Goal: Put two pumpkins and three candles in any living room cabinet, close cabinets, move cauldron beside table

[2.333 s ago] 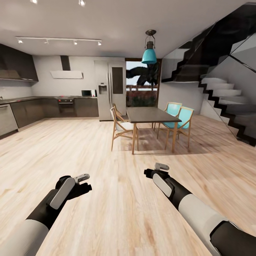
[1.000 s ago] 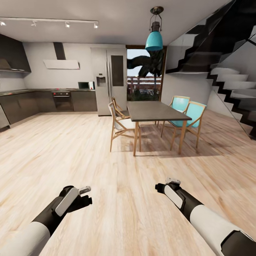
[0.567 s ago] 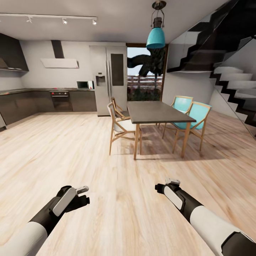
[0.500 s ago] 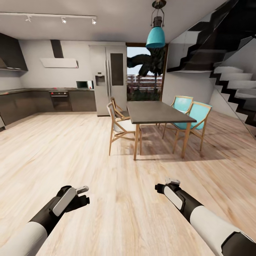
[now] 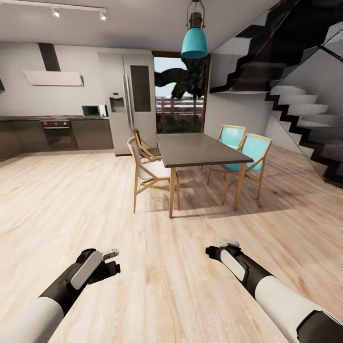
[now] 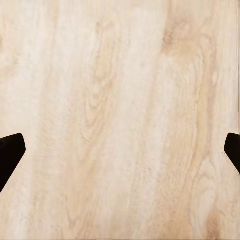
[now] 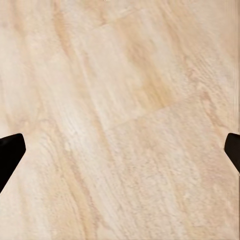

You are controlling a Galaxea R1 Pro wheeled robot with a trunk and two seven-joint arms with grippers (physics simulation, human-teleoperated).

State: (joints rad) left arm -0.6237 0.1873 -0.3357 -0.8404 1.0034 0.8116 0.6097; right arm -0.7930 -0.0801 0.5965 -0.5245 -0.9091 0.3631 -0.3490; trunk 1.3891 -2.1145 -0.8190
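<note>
Pale wood-grain floor planks (image 6: 120, 120) lie under both pincers. The left gripper (image 5: 114, 259) and the right gripper (image 5: 216, 247) hang low over the boards with their dark fingertips (image 6: 10, 152) spread wide apart and nothing between them; the right pair (image 7: 10, 150) is parted the same way. Farther off, centre, stands a dark grey rectangular dining table on light wooden legs (image 5: 197, 150), one white-seated and one dark-seated wooden chair (image 5: 145, 174) at its left, two turquoise chairs (image 5: 247, 152) at its right, a teal pendant lamp (image 5: 194, 43) above. Far left is a steel fridge (image 5: 128, 102); far right, a dark staircase (image 5: 305, 109). None of the pumpkins, candles or the cabinet can be seen here.
</note>
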